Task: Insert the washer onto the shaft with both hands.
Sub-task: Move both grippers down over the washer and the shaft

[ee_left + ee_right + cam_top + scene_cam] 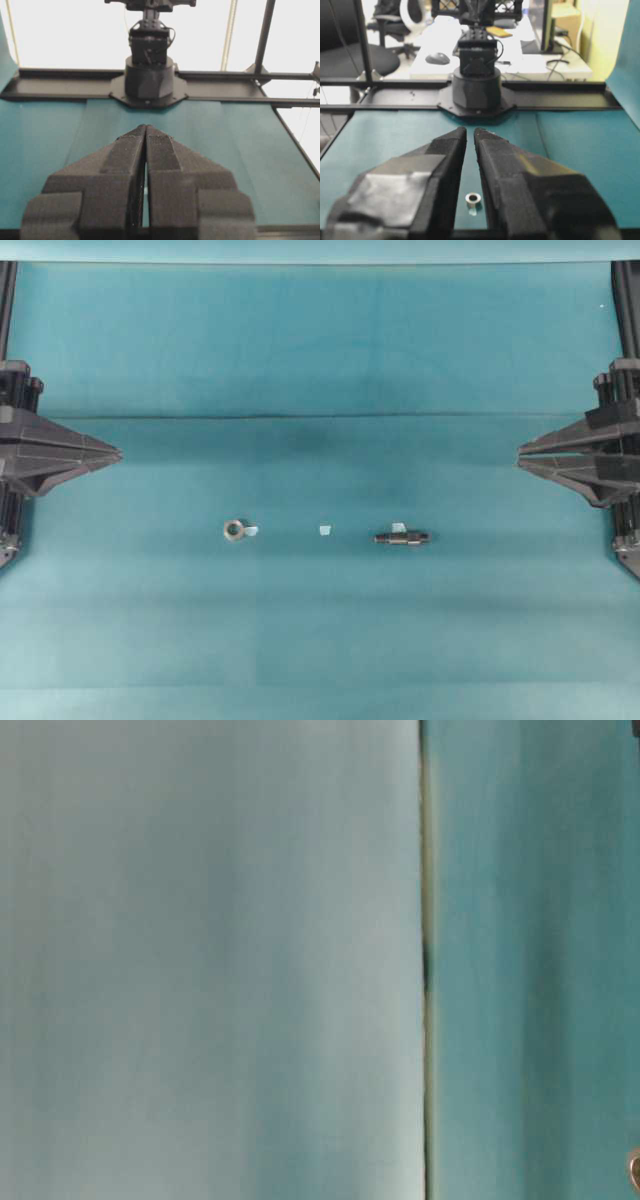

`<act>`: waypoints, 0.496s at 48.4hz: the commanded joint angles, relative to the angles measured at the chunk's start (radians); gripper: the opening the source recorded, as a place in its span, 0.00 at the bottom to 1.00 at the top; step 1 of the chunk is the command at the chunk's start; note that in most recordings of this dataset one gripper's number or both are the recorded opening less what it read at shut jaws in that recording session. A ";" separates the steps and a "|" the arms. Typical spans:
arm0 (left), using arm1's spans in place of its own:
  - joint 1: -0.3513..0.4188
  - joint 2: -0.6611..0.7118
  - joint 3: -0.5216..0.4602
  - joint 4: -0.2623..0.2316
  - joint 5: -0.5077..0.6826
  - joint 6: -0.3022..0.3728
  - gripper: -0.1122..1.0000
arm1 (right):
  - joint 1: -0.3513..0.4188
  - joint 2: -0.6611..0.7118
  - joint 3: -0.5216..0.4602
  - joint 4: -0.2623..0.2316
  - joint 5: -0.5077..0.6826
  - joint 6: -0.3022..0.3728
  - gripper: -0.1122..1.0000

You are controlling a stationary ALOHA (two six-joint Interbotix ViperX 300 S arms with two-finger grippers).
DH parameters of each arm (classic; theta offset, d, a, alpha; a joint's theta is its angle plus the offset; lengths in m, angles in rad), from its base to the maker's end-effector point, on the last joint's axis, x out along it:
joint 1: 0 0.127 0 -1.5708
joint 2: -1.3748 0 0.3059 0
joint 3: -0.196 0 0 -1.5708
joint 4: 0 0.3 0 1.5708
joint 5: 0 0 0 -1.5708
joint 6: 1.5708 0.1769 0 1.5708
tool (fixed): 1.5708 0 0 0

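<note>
Teal cloth [320, 640] bears washer [234, 530], well apart from left gripper [118, 452].

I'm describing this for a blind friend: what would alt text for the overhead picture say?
A tiny silvery metal ring washer and a short dark grey stepped metal shaft lie apart on a teal cloth-covered table, with small pale tape scraps between and beside them. Two black pointed end effectors, left and right, wait at opposite edges, empty.

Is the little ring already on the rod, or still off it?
Still off. The washer lies flat on the teal mat, hole up, well apart from the shaft lying on its side.
</note>
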 commanded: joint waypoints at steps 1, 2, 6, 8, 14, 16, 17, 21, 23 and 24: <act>0.005 0.038 -0.046 0.012 0.040 -0.020 0.12 | -0.011 0.008 -0.012 0.006 -0.006 0.003 0.10; 0.005 0.046 -0.057 0.012 0.057 -0.025 0.12 | -0.011 0.008 -0.015 0.017 -0.003 0.005 0.10; 0.005 0.089 -0.097 0.012 0.138 -0.040 0.12 | -0.018 0.008 -0.023 0.052 0.029 0.023 0.04; 0.003 0.120 -0.123 0.012 0.184 -0.043 0.12 | -0.025 0.008 -0.029 0.063 0.057 0.034 0.02; 0.003 0.190 -0.178 0.012 0.258 -0.043 0.12 | -0.034 0.011 -0.052 0.064 0.176 0.066 0.01; 0.003 0.213 -0.195 0.012 0.276 -0.041 0.12 | -0.035 0.012 -0.060 0.064 0.213 0.075 0.01; 0.003 0.225 -0.201 0.014 0.285 -0.041 0.12 | -0.035 0.015 -0.064 0.064 0.232 0.078 0.01; 0.003 0.279 -0.232 0.012 0.341 -0.034 0.12 | -0.037 0.028 -0.075 0.064 0.301 0.089 0.01; 0.005 0.302 -0.245 0.014 0.368 -0.034 0.12 | -0.037 0.041 -0.081 0.064 0.333 0.094 0.01; 0.003 0.314 -0.252 0.014 0.377 -0.034 0.12 | -0.037 0.048 -0.086 0.064 0.348 0.095 0.01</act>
